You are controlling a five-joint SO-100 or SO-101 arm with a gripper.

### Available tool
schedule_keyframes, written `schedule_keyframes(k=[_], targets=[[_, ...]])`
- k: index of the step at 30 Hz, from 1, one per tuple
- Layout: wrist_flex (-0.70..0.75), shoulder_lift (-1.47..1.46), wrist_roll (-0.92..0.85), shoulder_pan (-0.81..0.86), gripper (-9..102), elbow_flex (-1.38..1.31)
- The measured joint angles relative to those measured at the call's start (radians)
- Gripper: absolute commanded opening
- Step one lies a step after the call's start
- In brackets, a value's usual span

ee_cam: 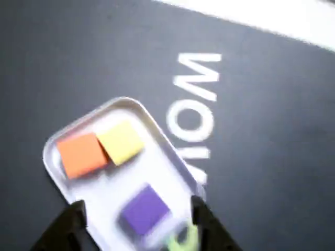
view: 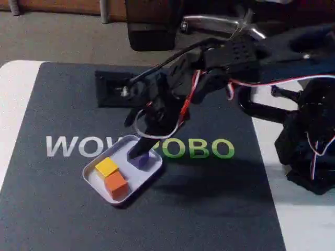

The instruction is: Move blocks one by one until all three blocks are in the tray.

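The pale tray point(view: 92, 178) lies on the dark mat, left of centre in the fixed view. Inside it, the yellow block point(view: 107, 167) and the orange block point(view: 116, 184) sit touching each other. The purple block point(view: 140, 161) rests at the tray's other end. My gripper point(view: 140, 152) hangs directly over the purple block. In the wrist view the tray point(ee_cam: 157, 162) holds the orange block point(ee_cam: 81, 154), the yellow block point(ee_cam: 121, 142) and the purple block point(ee_cam: 144, 210). There my gripper point(ee_cam: 137, 205) is open, its black fingers point(ee_cam: 73, 222) standing apart on either side of the purple block without touching it.
The dark mat point(view: 63, 219) carries white and green lettering point(view: 196, 149) beside the tray. A black square part of the arm's hand hangs over the mat's far side. The arm's base and wires point(view: 309, 141) stand at the right on the white table point(view: 13, 104).
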Motion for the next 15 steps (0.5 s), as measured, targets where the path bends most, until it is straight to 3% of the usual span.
schedule_keyframes(k=[15], targets=[[0.032, 0.690, -0.043, -0.012, 13, 0.492]])
